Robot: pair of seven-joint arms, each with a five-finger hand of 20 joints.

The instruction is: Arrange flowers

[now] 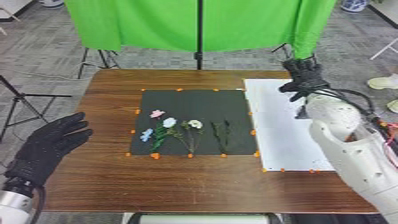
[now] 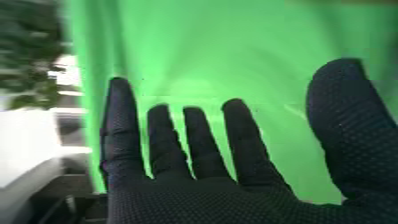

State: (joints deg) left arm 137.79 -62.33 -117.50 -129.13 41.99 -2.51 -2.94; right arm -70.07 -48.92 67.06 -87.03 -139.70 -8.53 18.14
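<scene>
On the dark mat lie a pink flower, a light blue flower, a white-blue flower and a white flower on green stems, with bare green stems to their right. My right hand is over the far end of the white sheet, well beyond the flowers; in the right wrist view the same hand has straight, spread fingers and holds nothing. At the table's left edge my left hand is open, apart from the flowers.
A white sheet lies right of the mat on the brown table. Orange tabs run along the mat's and sheet's edges. Behind the table a green cloth hangs, with black stands around it.
</scene>
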